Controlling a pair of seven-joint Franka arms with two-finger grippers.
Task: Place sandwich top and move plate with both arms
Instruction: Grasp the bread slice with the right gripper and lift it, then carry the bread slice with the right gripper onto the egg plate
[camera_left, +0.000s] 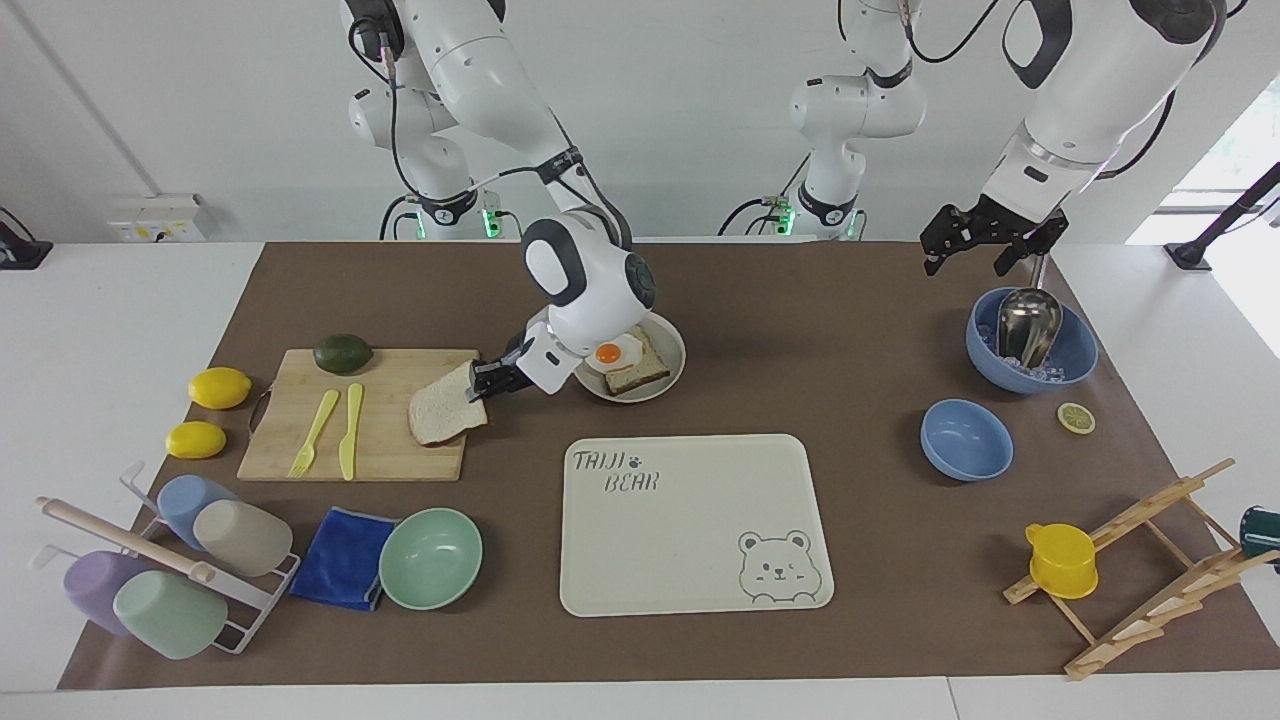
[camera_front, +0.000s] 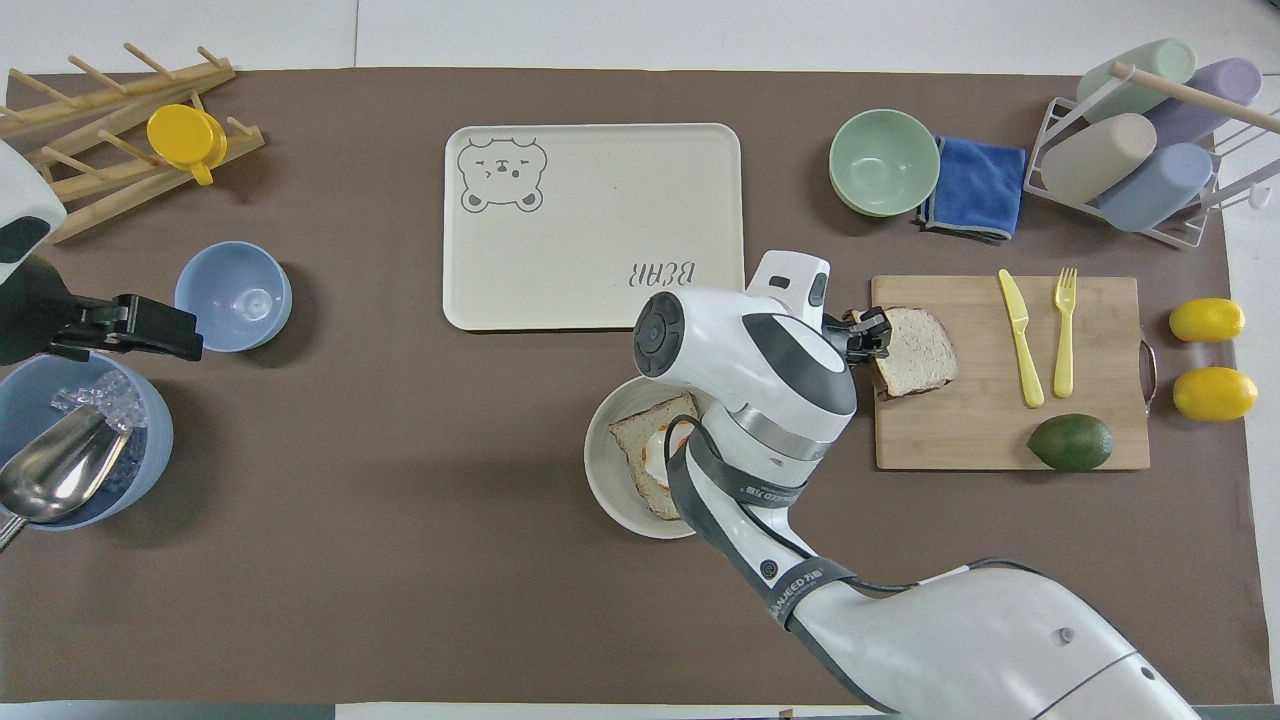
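Facing view: right gripper (camera_left: 487, 381) pinches the bread slice (camera_left: 445, 411) by one edge, tilted up off the cutting board (camera_left: 300, 440), likely to carry it onto the egg toast (camera_left: 625, 362) in the plate (camera_left: 668, 340) mid-bench. Left gripper (camera_left: 990, 243) waits over the ice bowl (camera_left: 1075, 350); fingers unclear.

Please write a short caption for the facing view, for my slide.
Right claw lifts the sandwich top tilted off the cutting board; left claw waits.
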